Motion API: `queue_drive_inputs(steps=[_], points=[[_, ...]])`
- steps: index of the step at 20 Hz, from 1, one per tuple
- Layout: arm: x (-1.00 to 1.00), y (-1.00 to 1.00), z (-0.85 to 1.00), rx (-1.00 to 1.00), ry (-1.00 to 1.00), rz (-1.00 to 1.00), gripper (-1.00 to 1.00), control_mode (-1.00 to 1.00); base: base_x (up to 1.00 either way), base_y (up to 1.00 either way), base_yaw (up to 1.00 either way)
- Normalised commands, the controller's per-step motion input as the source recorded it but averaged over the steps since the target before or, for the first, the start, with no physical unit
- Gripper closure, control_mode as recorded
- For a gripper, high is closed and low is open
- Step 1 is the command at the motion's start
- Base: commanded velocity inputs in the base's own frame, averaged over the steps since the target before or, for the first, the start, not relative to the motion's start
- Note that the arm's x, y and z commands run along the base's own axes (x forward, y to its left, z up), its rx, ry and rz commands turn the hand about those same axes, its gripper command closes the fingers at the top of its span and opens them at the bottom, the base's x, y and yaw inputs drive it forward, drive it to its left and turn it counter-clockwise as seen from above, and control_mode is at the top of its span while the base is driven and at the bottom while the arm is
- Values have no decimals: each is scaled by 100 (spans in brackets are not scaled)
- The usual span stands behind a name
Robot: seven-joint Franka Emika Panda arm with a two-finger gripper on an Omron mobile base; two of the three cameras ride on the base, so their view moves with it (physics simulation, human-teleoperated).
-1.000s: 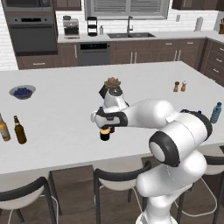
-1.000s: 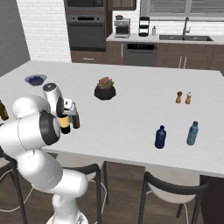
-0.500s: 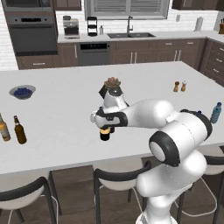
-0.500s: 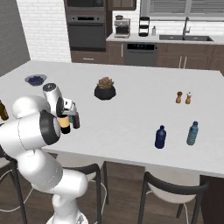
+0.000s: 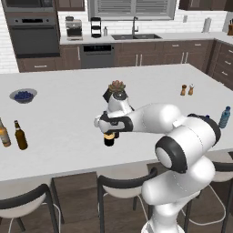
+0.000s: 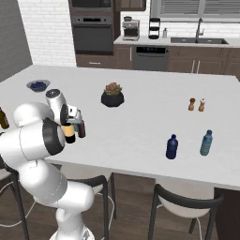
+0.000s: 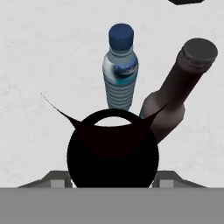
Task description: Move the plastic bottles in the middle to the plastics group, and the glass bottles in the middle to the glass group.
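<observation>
- The worktop (image 5: 68,118) is a broad white island, matte and faintly mottled, with dark bar stools (image 6: 185,206) tucked under its near edge.
- Behind it runs a wall of dark-brown cabinets under a pale counter, with a sink and tap (image 5: 135,28), a built-in oven (image 5: 34,36), a coffee maker (image 6: 130,28) and white tiling.
- The fingers (image 5: 109,135) sit low at mid-worktop around the near-black wine bottle (image 6: 70,133), whose top looms large and dark in the hand view; whether they are pressing on it cannot be told.
- Just beside it stand the light-blue plastic bottle (image 7: 120,70) and the maroon-brown bottle (image 7: 175,94), both upright on the worktop.
- The glass group, an amber bottle (image 5: 3,134) and a slim brown bottle (image 5: 20,135), stands at the left end.
- The plastics group, a squat dark-blue bottle (image 6: 172,147) and a slimmer light-blue one (image 6: 206,143), stands toward the right end.
- A potted succulent (image 6: 112,94), salt and pepper shakers (image 6: 196,104) and a bowl of blue fruit (image 5: 22,95) also rest there.
</observation>
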Motion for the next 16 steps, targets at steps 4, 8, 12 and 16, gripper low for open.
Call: queue_drive_inputs(steps=[4, 8, 12, 16], points=[[-20, 1, 26, 0, -1, 1, 100, -100, 0, 0, 0], [-72, 25, 56, 0, -11, 8, 100, -100, 0, 0, 0], [-69, 45, 53, 0, -9, 12, 100, -100, 0, 0, 0], [-28, 76, 34, 0, 0, 19, 100, -100, 0, 0, 0]])
